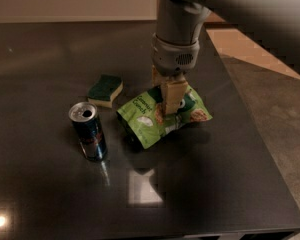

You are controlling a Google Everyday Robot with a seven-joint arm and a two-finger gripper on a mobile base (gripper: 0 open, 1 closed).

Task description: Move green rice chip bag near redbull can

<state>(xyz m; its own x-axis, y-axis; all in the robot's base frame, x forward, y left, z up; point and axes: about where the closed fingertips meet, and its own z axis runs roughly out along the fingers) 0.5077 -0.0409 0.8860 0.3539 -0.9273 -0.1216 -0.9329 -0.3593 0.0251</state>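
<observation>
The green rice chip bag (pixel 146 118) is a crinkled light-green bag with dark lettering, at the middle of the dark table. My gripper (pixel 169 104) comes down from above and is opening at the bag's middle, its tan fingers (pixel 172 95) letting it go. The bag's left end hangs slightly above the table, with a shadow below. The redbull can (pixel 89 132) stands upright to the left of the bag, a short gap away, its silver top open.
A yellow sponge with a dark green top (pixel 105 88) lies behind the can, left of the bag. The dark glossy table (pixel 50 194) ends at the right edge, with floor beyond. My arm fills the top right.
</observation>
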